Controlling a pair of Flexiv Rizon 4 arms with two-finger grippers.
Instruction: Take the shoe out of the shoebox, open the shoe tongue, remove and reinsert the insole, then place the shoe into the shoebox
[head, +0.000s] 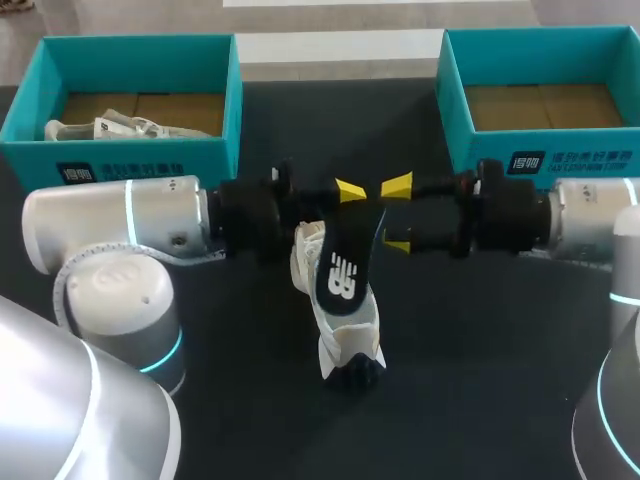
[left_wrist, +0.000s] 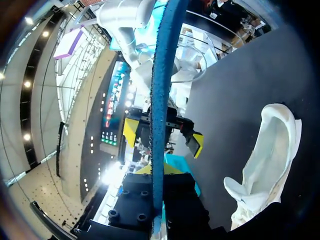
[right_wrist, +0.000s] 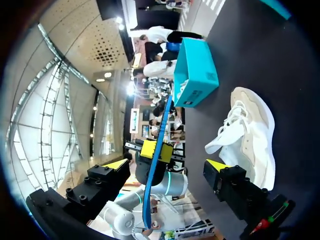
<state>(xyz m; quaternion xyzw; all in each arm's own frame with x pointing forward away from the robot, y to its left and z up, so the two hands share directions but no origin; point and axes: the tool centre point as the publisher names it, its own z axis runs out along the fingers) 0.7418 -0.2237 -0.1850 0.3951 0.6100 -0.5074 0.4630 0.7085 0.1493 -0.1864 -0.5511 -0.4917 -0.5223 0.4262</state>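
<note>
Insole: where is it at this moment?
In the head view the insole hangs at the middle of the table, gripped by the left end effector, inside the open right end effector, just above the white shoe.

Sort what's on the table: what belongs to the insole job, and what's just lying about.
Job: shoe, insole, left claw gripping the insole, open right claw, empty shoebox.
Lying about, likely: other shoebox, second shoe inside it.
</note>
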